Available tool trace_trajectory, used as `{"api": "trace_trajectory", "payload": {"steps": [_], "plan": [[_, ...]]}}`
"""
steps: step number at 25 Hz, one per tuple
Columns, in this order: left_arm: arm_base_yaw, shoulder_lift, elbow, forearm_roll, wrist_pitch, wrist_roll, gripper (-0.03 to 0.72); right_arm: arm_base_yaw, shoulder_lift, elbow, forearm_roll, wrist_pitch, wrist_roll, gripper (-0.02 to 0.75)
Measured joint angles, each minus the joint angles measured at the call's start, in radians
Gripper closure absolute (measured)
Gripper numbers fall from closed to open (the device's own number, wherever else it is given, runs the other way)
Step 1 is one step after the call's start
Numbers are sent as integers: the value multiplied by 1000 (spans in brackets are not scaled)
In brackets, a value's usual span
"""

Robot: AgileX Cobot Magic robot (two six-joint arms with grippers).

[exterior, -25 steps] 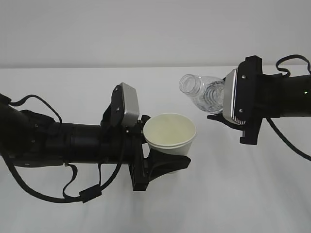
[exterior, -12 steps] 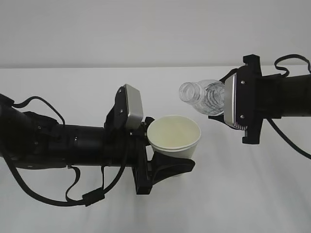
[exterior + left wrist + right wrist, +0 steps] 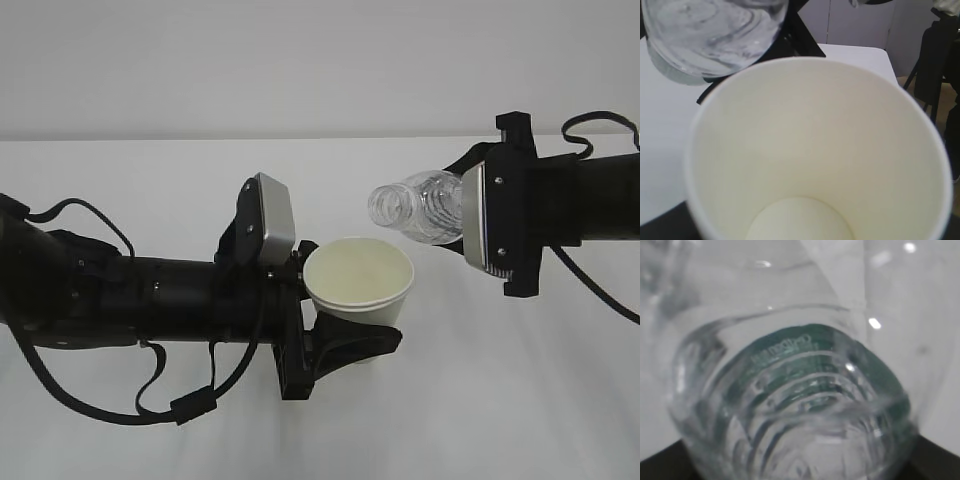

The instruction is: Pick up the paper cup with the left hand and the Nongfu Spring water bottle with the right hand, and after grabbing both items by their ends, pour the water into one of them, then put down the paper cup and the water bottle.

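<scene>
White desk [image 3: 520, 400] and a plain pale wall form the whole work area; we see nothing else on the surface.

We note that the left hand [image 3: 340, 335] carries the paper cup [image 3: 358, 280] clear of the desk, upright with its mouth tilted slightly toward the exterior camera. Its claw is partly open and closed around the lower wall of the cup, so the rim and the full opening stay free to receive a pour. The left wrist view looks straight down into the cup [image 3: 815, 150]: the cream inside and round bottom appear dry, and we see no liquid in it.

The right hand [image 3: 478, 232] holds the Nongfu Spring water bottle [image 3: 415, 207] by its base end, the claw partly open and clamped on the body. The bottle lies close to horizontal, its uncapped neck pointing left and sitting just above and slightly behind the far right part of the cup rim, not touching it. We judge this placement serves the pour: gripping the base leaves the neck free to reach over the cup.

In the right wrist view the ribbed clear wall and green label [image 3: 790, 347] fill the frame. We cannot tell how much water the bottle contains; no stream is visible at the neck.
</scene>
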Motion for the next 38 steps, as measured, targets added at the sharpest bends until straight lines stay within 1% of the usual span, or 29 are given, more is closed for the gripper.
{"api": "trace_trajectory", "payload": {"steps": [10,15,19,23,28,38], "plan": [[0,0,0,8,0,0,200,0,0,0,96,-2,-148,246],[0,0,0,9,0,0,200,0,0,0,175,-17,-247,246],[0,0,0,9,0,0,200,0,0,0,195,-30,-286,246],[0,0,0,10,0,0,201,0,0,0,260,-45,-357,246],[0,0,0,10,0,0,201,0,0,0,278,-65,-402,246],[0,0,0,12,0,0,201,0,0,0,278,-88,-472,246]]}}
